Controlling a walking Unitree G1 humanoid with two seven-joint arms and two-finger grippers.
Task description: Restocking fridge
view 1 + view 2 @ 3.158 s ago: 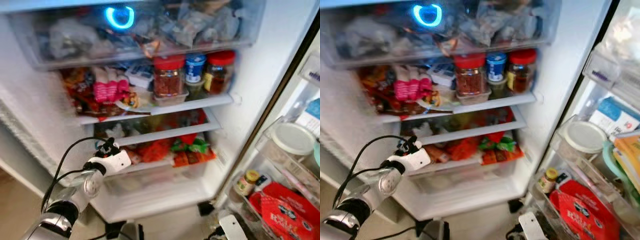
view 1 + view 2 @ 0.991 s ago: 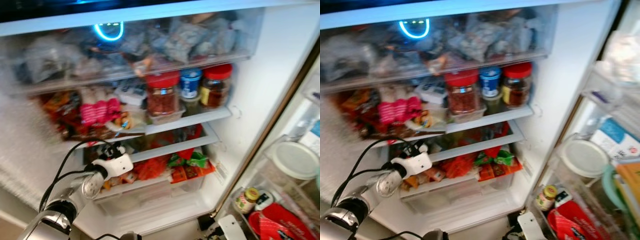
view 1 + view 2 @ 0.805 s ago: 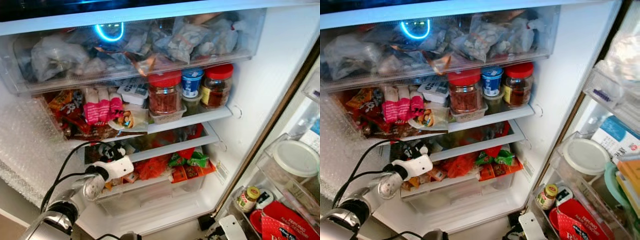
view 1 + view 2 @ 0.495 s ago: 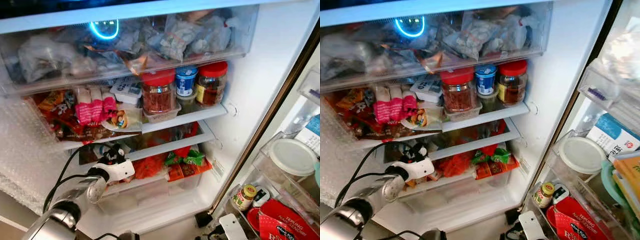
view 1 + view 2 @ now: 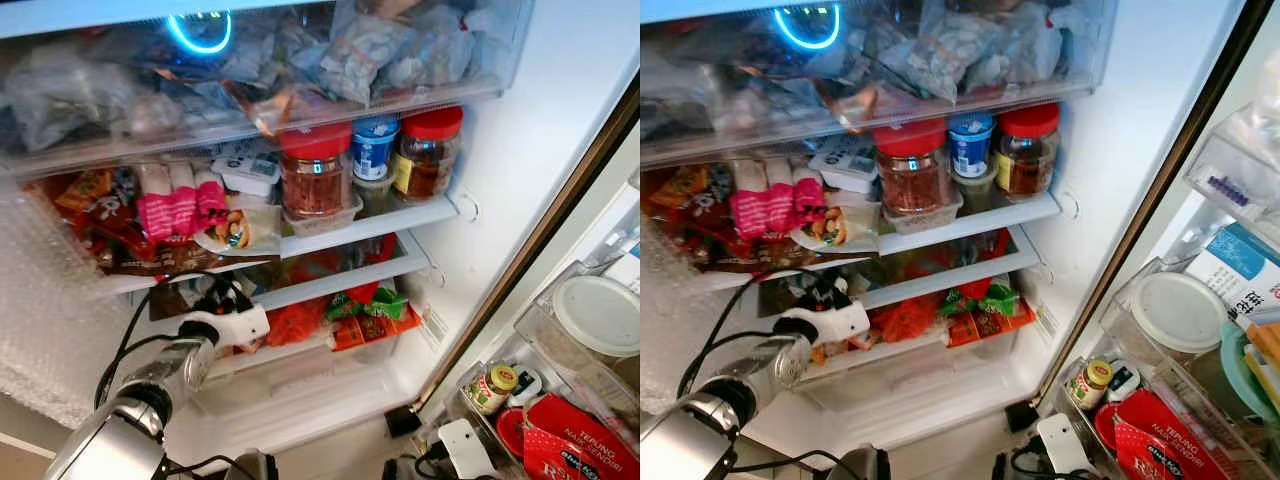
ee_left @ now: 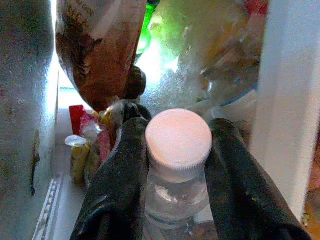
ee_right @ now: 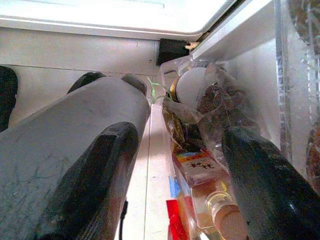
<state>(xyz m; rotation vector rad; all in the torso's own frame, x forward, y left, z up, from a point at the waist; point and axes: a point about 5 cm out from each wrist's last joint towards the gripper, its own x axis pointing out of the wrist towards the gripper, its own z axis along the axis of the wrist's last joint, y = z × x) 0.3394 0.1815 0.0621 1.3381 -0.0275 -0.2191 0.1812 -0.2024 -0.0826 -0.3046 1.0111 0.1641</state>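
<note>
Your left gripper [image 6: 172, 150]: fingers pinch a clear bottle [image 6: 176, 192] just under its white cap [image 6: 178, 136], deep on the fridge's [image 5: 520, 150] lower shelf [image 5: 340, 280], beside snack packets [image 6: 90, 145]. Your right gripper [image 7: 175, 165]: fingers spread, hanging low near the door bins [image 5: 1200, 340].

The right end effector [image 7: 175, 165] hangs with its two long black fingers [image 7: 262, 185] spread apart. Between them lie a clear plastic door bin [image 7: 280, 75], a crinkled transparent bag [image 7: 220, 100], a white round lid [image 7: 192, 85] and colourful packets [image 7: 197, 167].
</note>
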